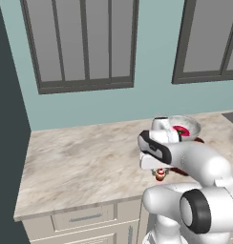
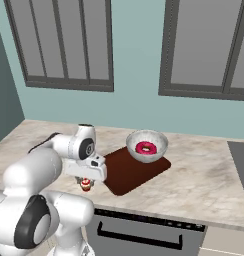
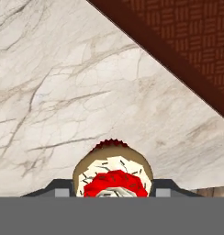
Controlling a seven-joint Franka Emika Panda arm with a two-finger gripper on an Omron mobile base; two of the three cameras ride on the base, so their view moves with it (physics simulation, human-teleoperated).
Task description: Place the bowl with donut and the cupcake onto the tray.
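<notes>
A: Gripper (image 2: 86,183) status: lowered onto the cupcake (image 2: 85,185) near the front edge of the counter (image 2: 204,185). In the hand view the two dark finger tips (image 3: 63,189) sit on either side of the cupcake's frosting, with no gap visible at the sides. Jaws are closed on the cupcake, which stands on the marble.

B: Confirm positions of the remaining items, largest first.

A: Counter: pale veined marble, running along the teal wall under the windows (image 2: 64,45). Tray (image 2: 126,172): dark reddish-brown, set at an angle on the counter, one corner pointing toward the front edge. Bowl (image 2: 147,146): pale and glossy, on the far corner of the tray, upright. Donut (image 2: 145,147): pink-red icing, lying flat inside the bowl.

B: Cupcake relative to tray?

A: Cupcake stands on the bare counter just beside the tray's near-left edge, not on it. Hand view shows a strip of marble between the cupcake and the tray rim.

B: Any contact between cupcake and bowl?

A: None. They are well apart, with most of the tray between them.
</notes>
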